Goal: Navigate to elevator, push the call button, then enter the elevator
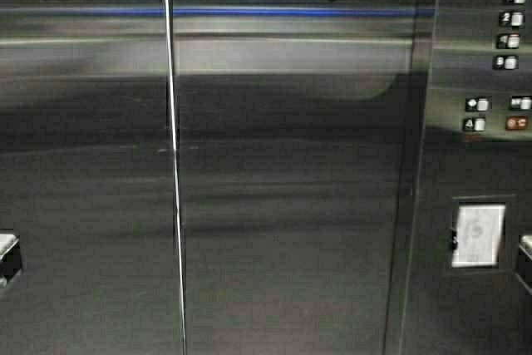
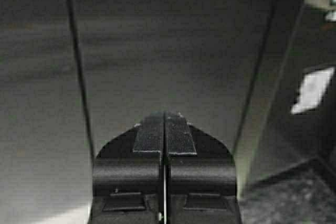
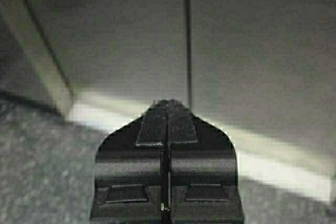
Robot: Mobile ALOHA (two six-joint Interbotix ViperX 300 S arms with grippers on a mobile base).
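High view faces the elevator (image 1: 283,205) interior at close range: closed brushed steel doors fill most of the frame, split by a thin bright vertical seam left of centre, with a thin blue stripe (image 1: 291,12) running across near the top. On the right sits a button panel (image 1: 511,31) with numbered floor buttons and a white notice (image 1: 478,236) below them. Left wrist view shows the left claw (image 2: 165,121) with its fingers pressed together, pointed at the steel doors. Right wrist view shows the right claw (image 3: 167,109) likewise closed, above speckled floor (image 3: 42,166) where it meets the doors.
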